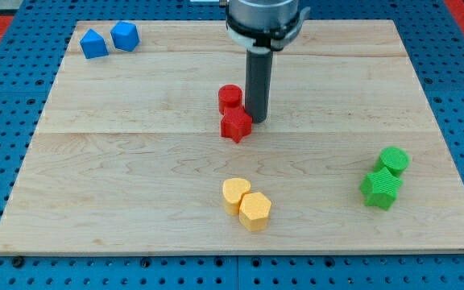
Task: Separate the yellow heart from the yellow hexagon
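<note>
The yellow heart (235,193) lies on the wooden board near the view's bottom middle. The yellow hexagon (255,211) touches it at its lower right. My tip (256,119) is at the board's centre, well above the two yellow blocks in the view. It stands just right of the red star (236,126) and the red cylinder (230,97), close to or touching the star.
A blue triangle and a blue cube (125,35) sit at the view's top left. A green cylinder (394,159) and a green star (381,188) sit together at the view's right. The board's edge (240,253) runs along the bottom.
</note>
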